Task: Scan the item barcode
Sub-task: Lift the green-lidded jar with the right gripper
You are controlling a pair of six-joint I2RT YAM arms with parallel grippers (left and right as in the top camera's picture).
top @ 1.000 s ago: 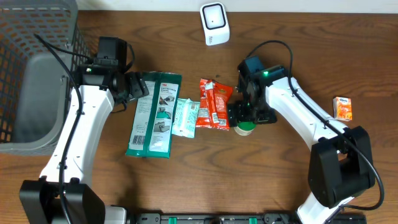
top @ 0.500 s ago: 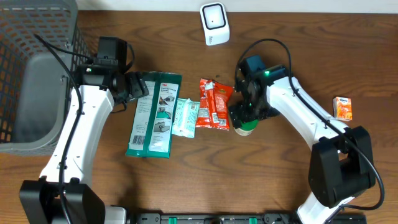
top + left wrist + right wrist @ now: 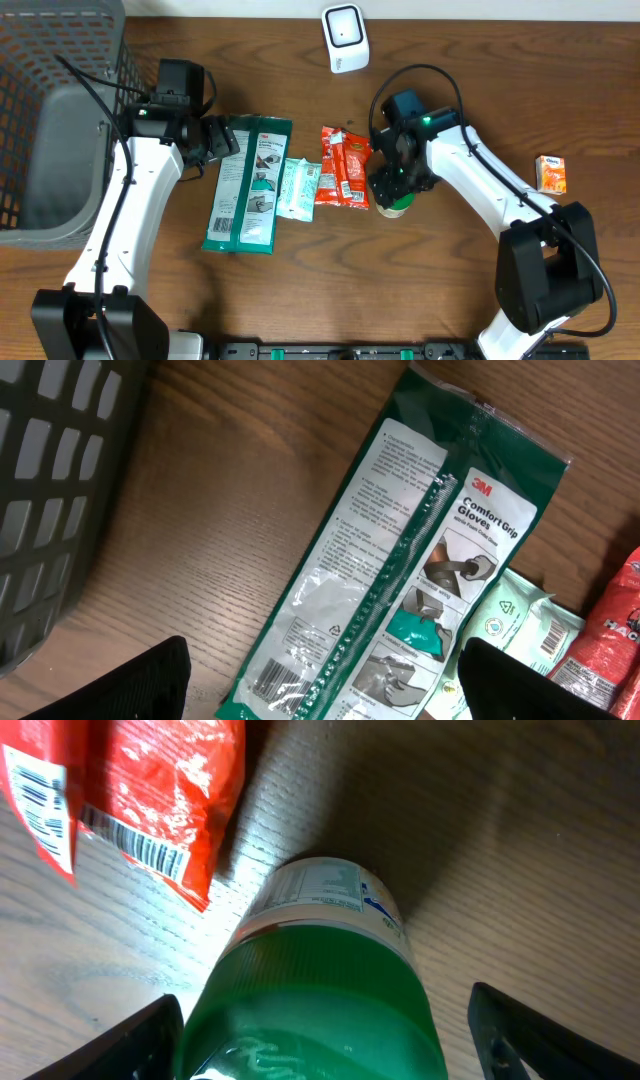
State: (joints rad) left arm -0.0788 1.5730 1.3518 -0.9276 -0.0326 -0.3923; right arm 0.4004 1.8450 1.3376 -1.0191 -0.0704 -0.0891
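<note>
A small bottle with a green cap [image 3: 310,1010] and a white label stands on the table, just right of a red snack packet [image 3: 150,790]. My right gripper [image 3: 325,1040] is directly over it. Its jaws are open and straddle the cap, with a gap showing at the right finger [image 3: 555,1030]. In the overhead view the bottle [image 3: 396,208] peeks out under the right gripper [image 3: 393,190]. The white scanner [image 3: 345,38] stands at the table's far edge. My left gripper [image 3: 320,690] hovers open over a green glove package [image 3: 400,570], holding nothing.
A grey mesh basket [image 3: 60,120] fills the far left. A pale wipes pack [image 3: 297,188] lies between the glove package [image 3: 250,185] and the red packet [image 3: 345,167]. A small orange box [image 3: 551,173] sits at the right.
My right gripper has shifted slightly left over the green-capped bottle and its jaws have narrowed a little. The left arm has not moved.
</note>
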